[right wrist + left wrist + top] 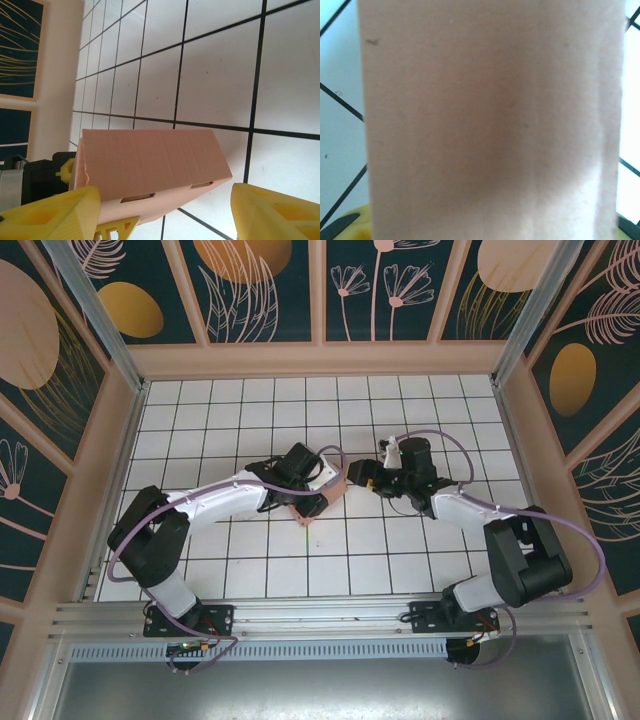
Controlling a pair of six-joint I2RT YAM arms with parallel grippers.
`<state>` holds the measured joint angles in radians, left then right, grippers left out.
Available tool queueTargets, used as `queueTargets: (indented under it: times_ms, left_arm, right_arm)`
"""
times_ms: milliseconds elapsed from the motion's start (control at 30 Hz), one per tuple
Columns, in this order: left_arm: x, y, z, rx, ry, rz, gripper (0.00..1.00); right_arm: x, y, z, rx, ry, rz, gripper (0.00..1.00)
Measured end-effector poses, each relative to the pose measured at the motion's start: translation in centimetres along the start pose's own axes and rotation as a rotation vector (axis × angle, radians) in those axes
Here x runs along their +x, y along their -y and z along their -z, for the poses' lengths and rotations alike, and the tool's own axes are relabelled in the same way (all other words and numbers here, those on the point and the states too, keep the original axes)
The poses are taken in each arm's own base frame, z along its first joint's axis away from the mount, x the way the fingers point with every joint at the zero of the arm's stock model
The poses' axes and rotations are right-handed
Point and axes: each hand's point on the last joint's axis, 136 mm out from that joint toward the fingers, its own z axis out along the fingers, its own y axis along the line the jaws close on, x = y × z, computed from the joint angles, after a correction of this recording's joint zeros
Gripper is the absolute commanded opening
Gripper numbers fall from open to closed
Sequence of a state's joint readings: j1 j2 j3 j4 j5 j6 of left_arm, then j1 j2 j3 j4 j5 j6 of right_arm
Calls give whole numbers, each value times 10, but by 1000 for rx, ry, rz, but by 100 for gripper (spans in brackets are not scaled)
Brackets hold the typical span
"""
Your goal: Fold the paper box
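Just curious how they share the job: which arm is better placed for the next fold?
Probably right. The left gripper is partly open, very close to the box. The right gripper is open and facing the box, free to press.

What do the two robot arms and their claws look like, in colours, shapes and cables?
The left arm and the right arm each have bulky black joints, a smooth white middle link and a black base. A thin purple cable loops along each arm. The right claw has chunky, angular yellow plastic fingers.
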<state>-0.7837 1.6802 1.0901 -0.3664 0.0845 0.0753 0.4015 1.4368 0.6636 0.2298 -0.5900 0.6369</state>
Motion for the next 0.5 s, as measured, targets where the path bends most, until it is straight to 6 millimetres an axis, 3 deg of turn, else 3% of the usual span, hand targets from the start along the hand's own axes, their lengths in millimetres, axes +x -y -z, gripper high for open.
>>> queueTargets:
  times_ms: [333, 500]
  left_arm:
    - [5, 3, -6, 11, -18, -13, 45]
    - [5, 3, -7, 12, -16, -14, 46]
  right_arm:
    - [-3, -2, 5, -36, 39, -33, 69]
    - [3, -7, -4, -56, 5, -23, 69]
